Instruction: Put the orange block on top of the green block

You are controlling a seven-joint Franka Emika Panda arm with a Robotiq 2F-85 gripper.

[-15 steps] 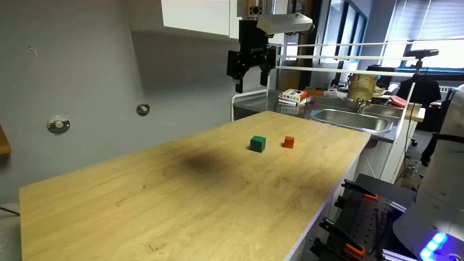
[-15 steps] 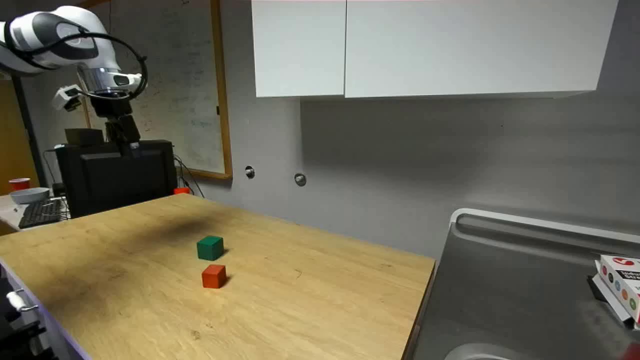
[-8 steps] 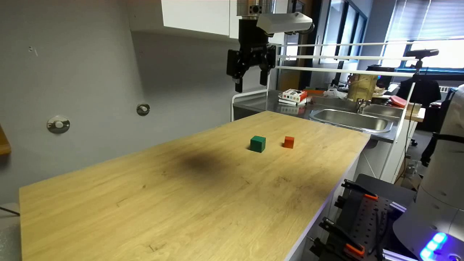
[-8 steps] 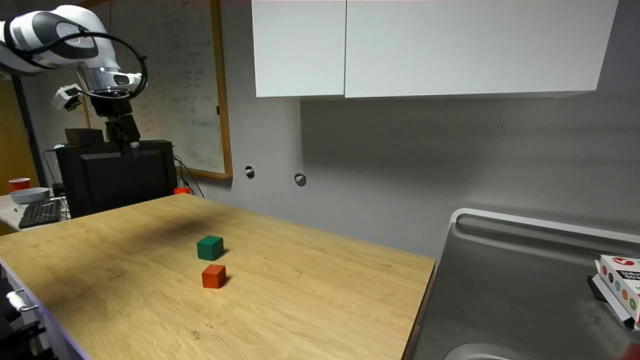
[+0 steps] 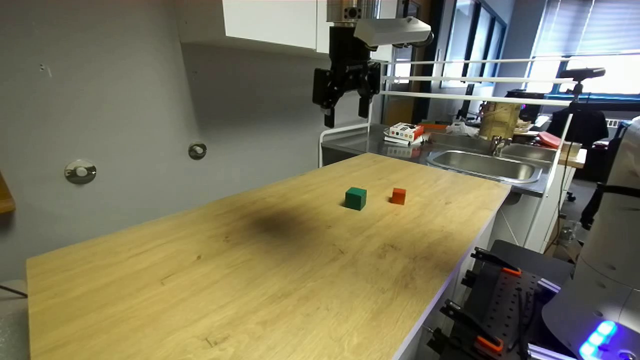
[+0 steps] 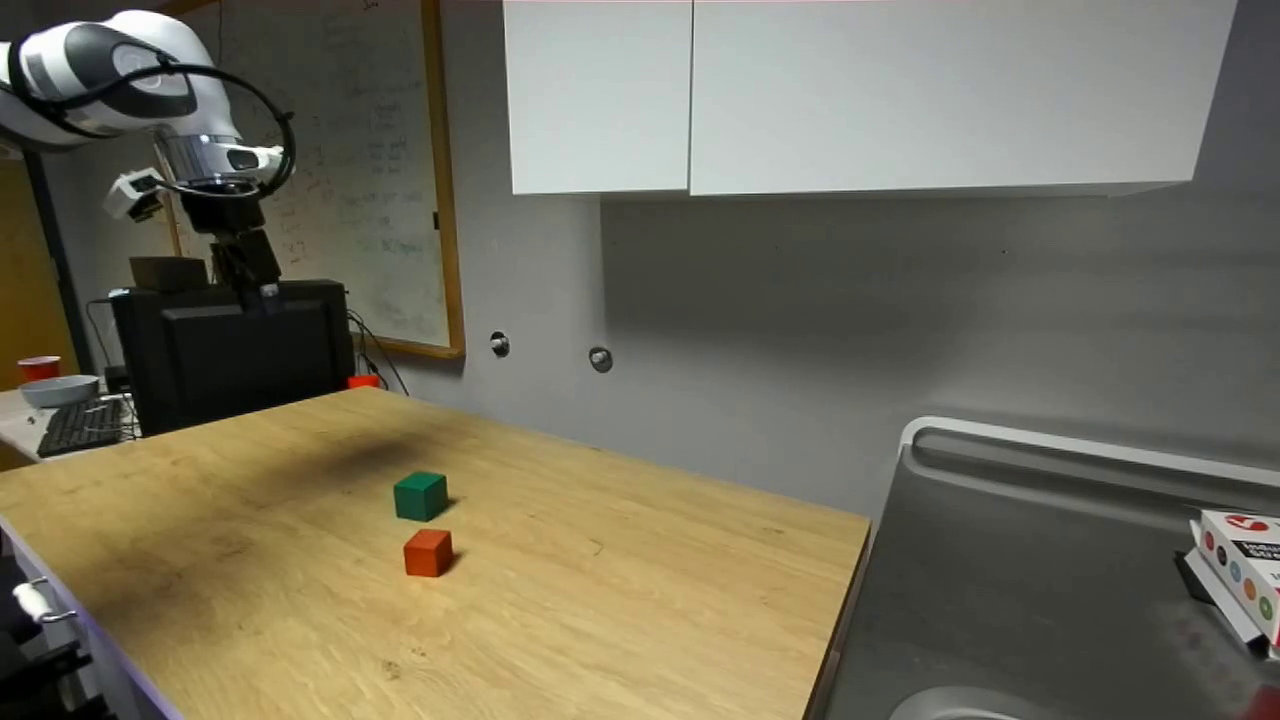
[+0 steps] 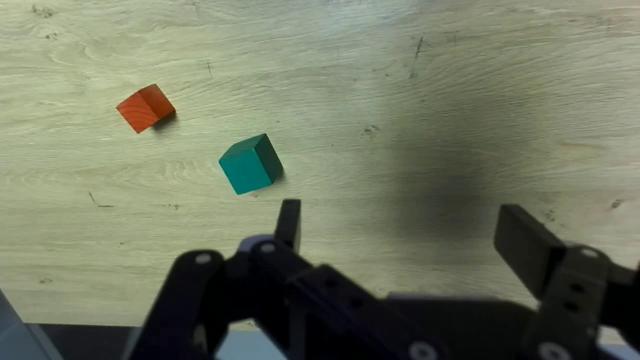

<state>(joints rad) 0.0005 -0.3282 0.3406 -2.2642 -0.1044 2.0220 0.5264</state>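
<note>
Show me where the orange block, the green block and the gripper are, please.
Orange block point(image 7: 142, 109): wrist view, on its top face.
Green block point(image 7: 249, 165): wrist view, on its top face.
Gripper point(image 5: 346, 115): in an exterior view, midway between its parted fingertips.

- Vertical clearance: free air lies between my claw point(image 5: 346, 114) and the tabletop point(image 5: 215, 280).
- Jaw clearance: my jaws stand wide apart, with free space between.
- Lateral clearance: a strip of tabletop separates the green block point(image 7: 250, 164) from the orange block point(image 7: 145, 108).
- Obstruction: the wall point(image 6: 750, 400) runs along one side; the cabinet point(image 6: 870, 95) juts from it, higher up.
</note>
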